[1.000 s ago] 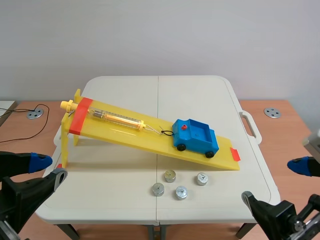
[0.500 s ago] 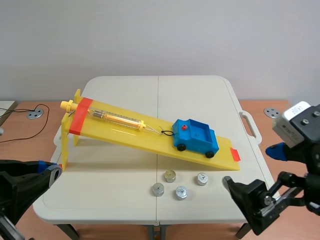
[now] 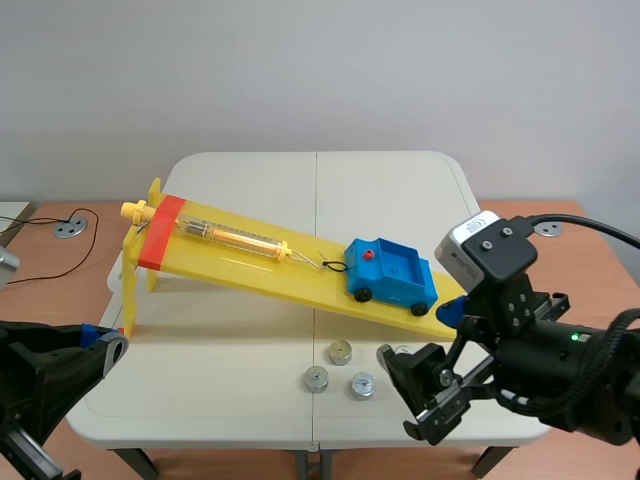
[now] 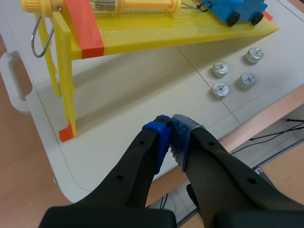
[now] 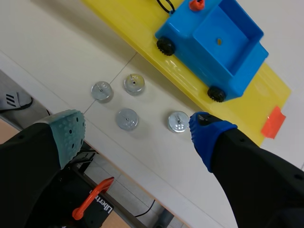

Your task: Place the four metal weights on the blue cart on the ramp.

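My right end effector (image 5: 137,135) is released, fingers spread wide, and hovers above the four metal weights (image 5: 127,118). These sit loose on the surface (image 5: 57,52) beneath and just ahead of it. The nearest weight (image 5: 178,121) lies close by my blue pad. Beyond them the blue cart (image 5: 213,42) stands low on the ramp (image 5: 128,19), its bed holding no weights. My left end effector (image 4: 171,142) is clenched on nothing, short of the ramp's raised end.

Assessment: no weight is in hand yet and nothing is loaded. The next move calls for descending and centring one weight between the pads before closing.
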Action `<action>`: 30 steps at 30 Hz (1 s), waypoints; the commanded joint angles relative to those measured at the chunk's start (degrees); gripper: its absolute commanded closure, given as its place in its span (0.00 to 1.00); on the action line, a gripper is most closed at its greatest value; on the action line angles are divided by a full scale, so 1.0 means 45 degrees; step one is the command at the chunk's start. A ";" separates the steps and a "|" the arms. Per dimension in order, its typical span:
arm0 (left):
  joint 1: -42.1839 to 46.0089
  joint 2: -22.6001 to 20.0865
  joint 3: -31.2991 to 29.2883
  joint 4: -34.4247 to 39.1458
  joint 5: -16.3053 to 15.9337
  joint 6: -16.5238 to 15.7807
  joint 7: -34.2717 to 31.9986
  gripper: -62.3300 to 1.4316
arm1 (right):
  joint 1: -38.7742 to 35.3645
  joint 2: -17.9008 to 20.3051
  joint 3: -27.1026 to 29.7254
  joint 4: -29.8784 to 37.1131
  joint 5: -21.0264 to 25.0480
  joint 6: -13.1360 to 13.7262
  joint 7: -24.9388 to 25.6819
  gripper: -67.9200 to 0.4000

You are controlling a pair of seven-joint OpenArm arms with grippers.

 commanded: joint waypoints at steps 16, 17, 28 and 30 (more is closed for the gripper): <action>-0.0073 0.0058 -0.0214 0.0908 -0.0942 -0.0355 -0.1219 0.93 | 0.2701 -0.1360 -0.1812 -0.1996 -0.2050 -0.0136 0.1253 0.40; -0.0073 0.0058 -0.0214 0.0908 -0.0942 -0.0355 -0.1219 0.93 | 0.2783 -0.1418 -0.1914 -0.2069 -0.2059 -0.0136 0.1277 0.40; -0.0073 0.0058 -0.0214 0.0908 -0.0942 -0.0355 -0.1214 0.93 | 0.3876 -0.2341 -0.2822 -0.3691 -0.2769 -0.0136 0.1797 0.40; -0.0073 0.0058 -0.0214 0.0908 -0.0942 -0.0355 -0.1214 0.93 | 0.4022 -0.2458 -0.2997 -0.3876 -0.2890 -0.0136 0.1914 0.40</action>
